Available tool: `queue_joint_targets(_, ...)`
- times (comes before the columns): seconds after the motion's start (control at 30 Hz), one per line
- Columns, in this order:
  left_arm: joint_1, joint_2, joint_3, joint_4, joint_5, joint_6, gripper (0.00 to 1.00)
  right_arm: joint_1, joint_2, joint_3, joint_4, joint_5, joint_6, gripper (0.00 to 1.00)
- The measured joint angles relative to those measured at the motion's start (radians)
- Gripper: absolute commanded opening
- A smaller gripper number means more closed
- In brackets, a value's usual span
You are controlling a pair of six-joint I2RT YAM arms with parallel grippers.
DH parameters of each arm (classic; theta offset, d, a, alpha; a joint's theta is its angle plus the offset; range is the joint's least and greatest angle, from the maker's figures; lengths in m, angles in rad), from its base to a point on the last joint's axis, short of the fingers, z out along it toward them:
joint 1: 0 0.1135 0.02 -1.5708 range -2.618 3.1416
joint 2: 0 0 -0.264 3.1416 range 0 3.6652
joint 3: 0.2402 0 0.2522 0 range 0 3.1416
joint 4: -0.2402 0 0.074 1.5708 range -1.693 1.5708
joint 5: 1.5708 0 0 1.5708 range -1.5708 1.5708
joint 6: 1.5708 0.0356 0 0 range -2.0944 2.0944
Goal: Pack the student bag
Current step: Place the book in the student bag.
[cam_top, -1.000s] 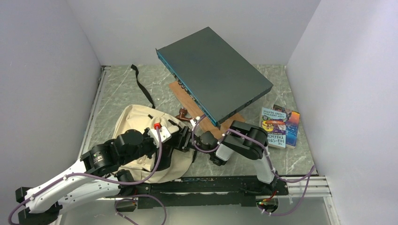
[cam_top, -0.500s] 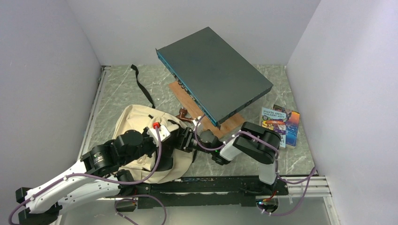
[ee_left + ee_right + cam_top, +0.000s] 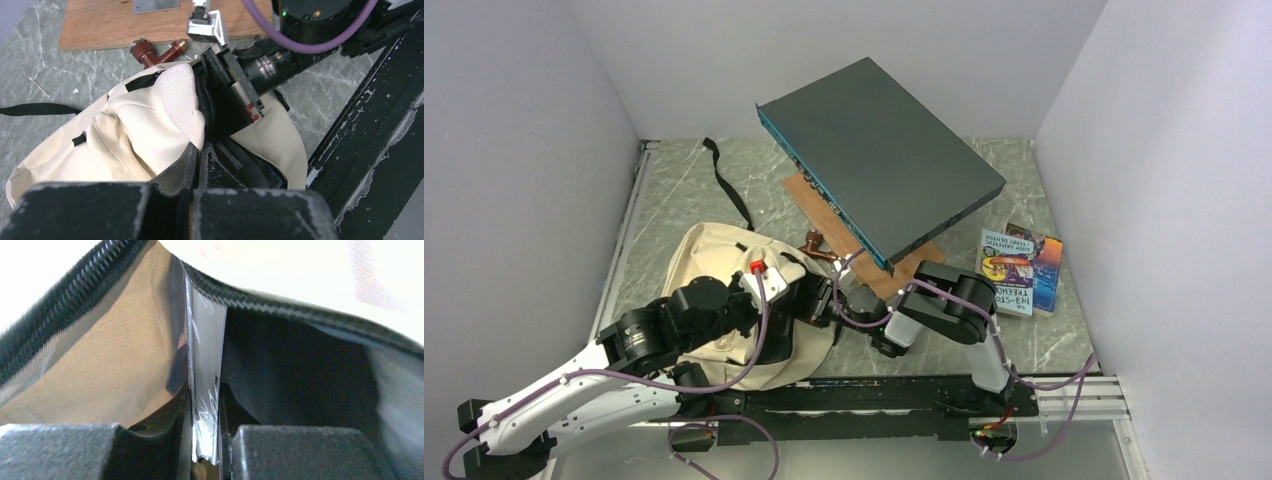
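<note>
Top external: the student bag (image 3: 724, 255) lies on the desk (image 3: 674, 190), front left, with its mouth facing right. My left end effector (image 3: 821, 303) is at the rim and my right end effector (image 3: 844, 300) is nosed into the opening.

Count:
- one bag
- one dark grey box (image 3: 879, 165) on one wooden board (image 3: 809, 200)
- one brown fitting (image 3: 812, 243) just beside the bag
- two books (image 3: 1019, 270), overlapped, well apart to the right

Left wrist: my left fingers are closed, pinching the cream rim and holding it lifted. I'd keep this hold firm and high so the mouth stays open. If the rim sags, the opening collapses onto the right arm.

Right wrist: I'm inside the bag, with tan lining (image 3: 110, 370) on the left and a dark interior on the right. My fingers are closed onto a thin grey strip (image 3: 205, 370), and I can't tell what it is. The zipper (image 3: 70, 295) runs close overhead. I'd go straight in, stay clear of the teeth, and let go only once deep.
</note>
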Motion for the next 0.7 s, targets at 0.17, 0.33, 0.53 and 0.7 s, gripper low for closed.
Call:
queue_joint_targets(0.17,0.0,0.0,0.0,0.0,0.004,0.0,0.0,0.014,0.033,0.051,0.003,0.044,0.016,0.42)
queue_joint_targets(0.33,0.0,0.0,0.0,0.001,0.002,-0.003,0.0,0.013,0.002,-0.043,0.011,0.084,0.027,0.55)
queue_joint_targets(0.53,0.0,0.004,0.0,0.001,0.001,-0.009,0.0,0.026,-0.166,-0.065,-0.176,0.116,0.004,0.72)
queue_joint_targets(0.7,0.0,0.007,0.0,0.001,-0.008,-0.032,0.0,0.069,-0.231,-0.013,-0.378,0.177,-0.016,0.79)
